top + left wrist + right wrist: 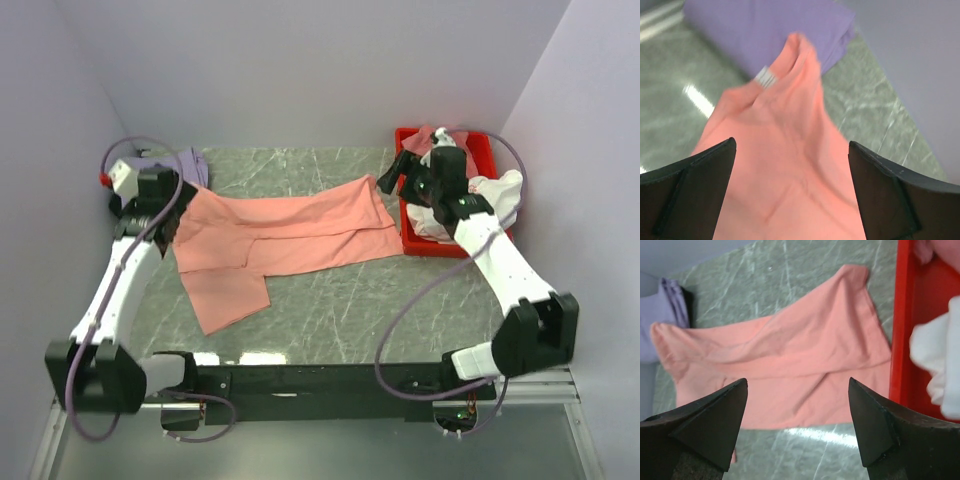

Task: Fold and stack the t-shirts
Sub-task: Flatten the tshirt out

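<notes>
The salmon-pink t-shirt (290, 235) lies spread and rumpled across the table, one part hanging towards the front left. My left gripper (176, 200) is open over its left end; in the left wrist view the cloth (790, 165) lies between and below the wide-apart jaws of that gripper (791, 142), with a white label (766, 77) showing. My right gripper (392, 178) is open and empty above the shirt's right end (805, 355); its jaws (797, 380) stand wide apart. A folded lavender t-shirt (190, 162) (755, 30) sits at the back left.
A red plastic bin (410, 238) (902, 315) stands at the back right, holding a white t-shirt (495, 195) (935, 355) and a dusty rose one (425, 135). Grey walls close in the marbled table (330, 310) on three sides.
</notes>
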Controlling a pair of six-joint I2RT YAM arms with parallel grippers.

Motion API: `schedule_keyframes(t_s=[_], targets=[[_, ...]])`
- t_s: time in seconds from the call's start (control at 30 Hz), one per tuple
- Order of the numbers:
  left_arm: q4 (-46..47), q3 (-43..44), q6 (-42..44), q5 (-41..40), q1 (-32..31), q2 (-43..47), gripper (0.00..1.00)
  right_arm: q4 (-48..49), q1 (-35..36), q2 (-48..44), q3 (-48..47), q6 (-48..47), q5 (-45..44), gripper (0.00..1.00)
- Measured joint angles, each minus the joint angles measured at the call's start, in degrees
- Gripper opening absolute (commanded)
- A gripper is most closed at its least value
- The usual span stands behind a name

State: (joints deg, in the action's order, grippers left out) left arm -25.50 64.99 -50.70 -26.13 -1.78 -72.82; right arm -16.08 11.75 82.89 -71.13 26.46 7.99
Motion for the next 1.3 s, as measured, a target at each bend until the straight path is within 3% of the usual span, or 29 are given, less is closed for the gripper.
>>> schedule_keyframes(t_s=[0.17, 0.33, 0.6, 0.97, 1.3], targets=[[-8.24, -12.59, -6.25, 1.79, -4.33, 11.34, 0.99, 0.55, 2.91, -9.68, 8.81, 3.87, 0.33, 0.88], [-19.50, -22.99, -14.36, 5.11, -9.33, 16.11, 0.99, 0.50, 5.46, -12.35, 13.92, 6.45, 3.78, 0.89], [-33.09, -26.43, -28.24, 6.51, -16.83, 19.63, 0.99, 1.60, 5.75, -11.41, 14.34, 7.19, 8.94, 0.90], [-33.48, -31.65, -35.06, 9.66, -20.44, 17.31, 0.96, 6.03, 5.75, -13.11, 16.83, 6.88, 9.90, 0.91], [-29.05, -37.66, -38.56, 9.27, -20.44, 16.72, 0.71, 6.34, 5.75, -12.52, 16.72, 6.62, 10.93, 0.92]])
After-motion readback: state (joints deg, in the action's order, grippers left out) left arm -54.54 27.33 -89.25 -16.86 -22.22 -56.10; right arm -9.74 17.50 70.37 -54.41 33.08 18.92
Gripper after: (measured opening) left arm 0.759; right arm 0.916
